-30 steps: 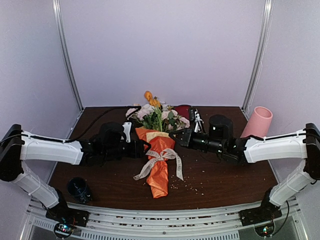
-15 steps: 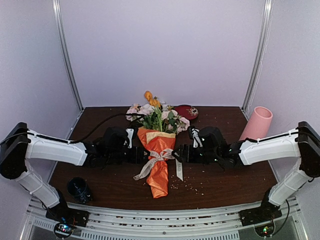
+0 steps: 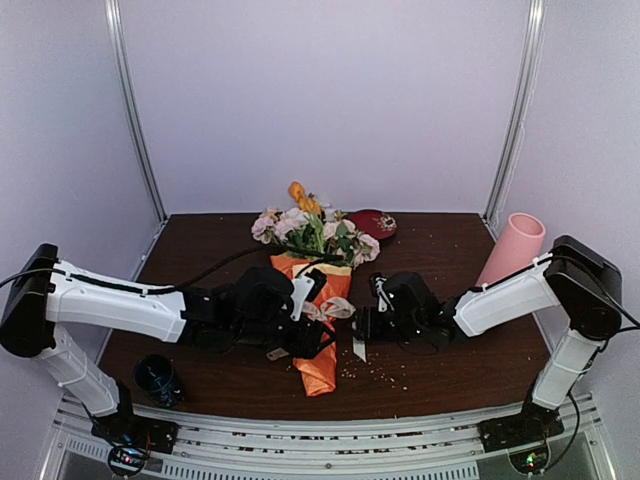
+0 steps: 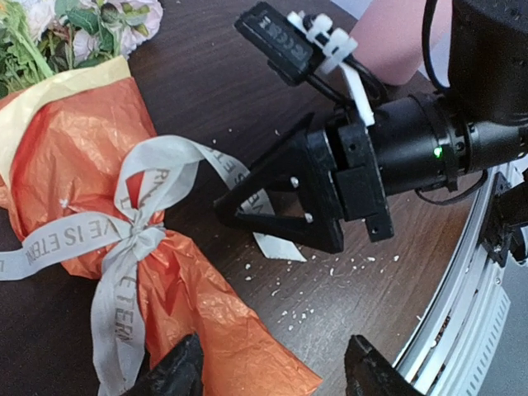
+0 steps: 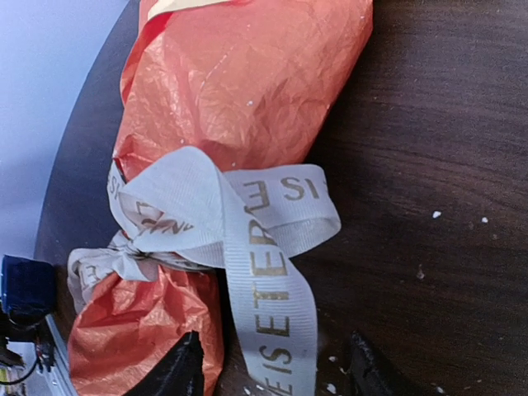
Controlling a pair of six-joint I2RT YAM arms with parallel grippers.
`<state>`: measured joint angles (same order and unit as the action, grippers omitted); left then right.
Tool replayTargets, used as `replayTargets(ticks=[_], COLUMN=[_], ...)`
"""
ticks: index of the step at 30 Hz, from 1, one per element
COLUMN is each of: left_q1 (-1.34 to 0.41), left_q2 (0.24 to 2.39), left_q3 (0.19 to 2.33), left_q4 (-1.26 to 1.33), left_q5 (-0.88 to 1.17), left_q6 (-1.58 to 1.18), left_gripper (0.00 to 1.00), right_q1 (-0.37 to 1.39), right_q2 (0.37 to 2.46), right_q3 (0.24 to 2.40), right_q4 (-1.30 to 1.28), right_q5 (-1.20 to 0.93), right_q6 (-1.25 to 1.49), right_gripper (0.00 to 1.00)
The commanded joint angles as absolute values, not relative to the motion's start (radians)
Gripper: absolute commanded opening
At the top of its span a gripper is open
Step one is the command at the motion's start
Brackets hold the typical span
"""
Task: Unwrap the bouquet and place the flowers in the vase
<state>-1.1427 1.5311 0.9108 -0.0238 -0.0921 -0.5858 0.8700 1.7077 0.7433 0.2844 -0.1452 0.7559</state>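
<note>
**Flanking the wrapped bouquet, both claws apart**

At the near left corner a small dark blue cup [image 3: 157, 377] stands upright on the table [image 3: 450, 360]; its inside is too dark to read. The left arm reaches low across the wood toward the middle, wrist nearly level. The left gripper [image 4: 272, 375] has its 2 fingers spread at the narrow lower end of the bouquet [image 4: 74, 165]. 1 finger is over the orange paper and the other is over bare wood past its edge, with no squeeze visible.

The bouquet lies flat at the table's centre, stem end toward the near edge, with a cream ribbon [image 5: 247, 214] tied in a bow round its waist. The flowers [image 3: 310, 228] fan out of the paper's far end. A dark red dish [image 3: 372, 222] sits just behind them, its contents unclear.

The right arm comes in low from the right. The right gripper [image 5: 272, 371] is spread too, just beside the bouquet's right flank, and 1 ribbon tail runs unpinched between its fingers. Pale crumbs [image 3: 385, 372] dot the wood nearby. At the far right edge the pink vase [image 3: 512, 250] stands upright, well apart from both claws; I cannot tell what is inside it.
</note>
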Motion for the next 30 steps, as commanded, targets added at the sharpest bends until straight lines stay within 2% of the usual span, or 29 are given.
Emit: replayTargets(ticks=[1, 5, 14, 19, 30], left_q1=[-1.147, -1.147, -1.146, -1.136, -1.118], left_q2=[1.604, 1.639, 1.713, 1.754, 1.826], left_q3=[0.942, 0.936, 0.946, 0.945, 0.885], left_q4=[-0.034, -0.005, 0.005, 0.007, 0.040], left_q5=[-0.061, -0.059, -0.148, -0.193, -0.174], left_q6=[-0.567, -0.573, -0.623, -0.660, -0.739], left_gripper=[0.59, 0.57, 0.49, 0.41, 0.03], right_q1=[0.861, 0.857, 0.857, 0.856, 0.859], right_q2=[1.750, 1.767, 1.741, 1.707, 1.619], right_q3=[0.726, 0.697, 0.665, 0.645, 0.641], right_q4=[0.409, 0.497, 0.582, 0.587, 0.676], right_q5=[-0.202, -0.225, -0.263, -0.274, -0.351], right_q6=[0.798, 0.834, 0.857, 0.867, 0.921], right_gripper=[0.54, 0.42, 0.00, 0.00, 0.00])
